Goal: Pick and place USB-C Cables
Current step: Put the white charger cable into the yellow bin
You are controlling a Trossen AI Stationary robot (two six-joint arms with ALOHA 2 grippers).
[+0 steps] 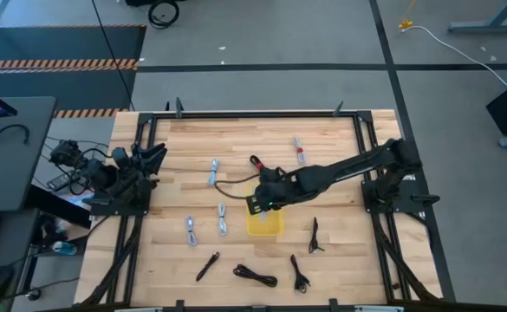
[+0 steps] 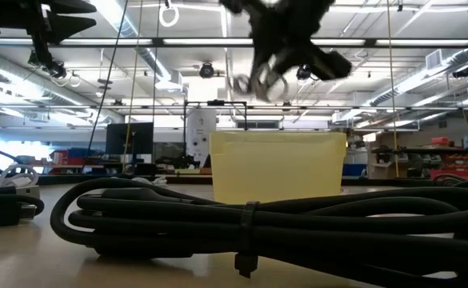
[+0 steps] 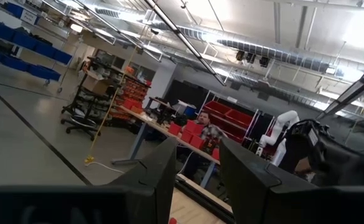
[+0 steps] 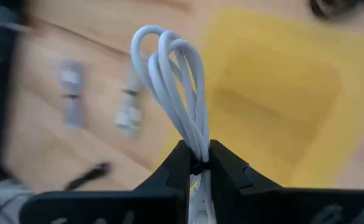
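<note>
My right gripper (image 1: 264,203) is shut on a white bundled USB-C cable (image 4: 172,81) and hangs above the yellow bin (image 1: 265,225); in the low view the white loops (image 2: 259,82) hang under the gripper (image 2: 286,50), over the bin (image 2: 278,166). Other light grey bundles (image 1: 213,172) (image 1: 300,149) (image 1: 221,218) and black bundles (image 1: 255,276) (image 1: 314,234) lie flat on the wooden table. My left gripper (image 1: 153,156) is open and empty at the table's left edge, raised and pointing into the room (image 3: 197,180). My right gripper pinches the white cable bundle between its two fingers at a point partway along the bundle (image 4: 198,153). The looped end (image 4: 163,46) sticks out past the fingertips. The bundle is lifted clear of the table, over the near-left part of the yellow bin.
A black bundle (image 2: 258,220) lies close to the table's near edge, in front of the bin. A red-and-black piece with a dark cord (image 1: 255,162) lies just behind the right gripper. Black frame rails (image 1: 253,113) edge the table. A person (image 3: 206,134) sits far off in the room.
</note>
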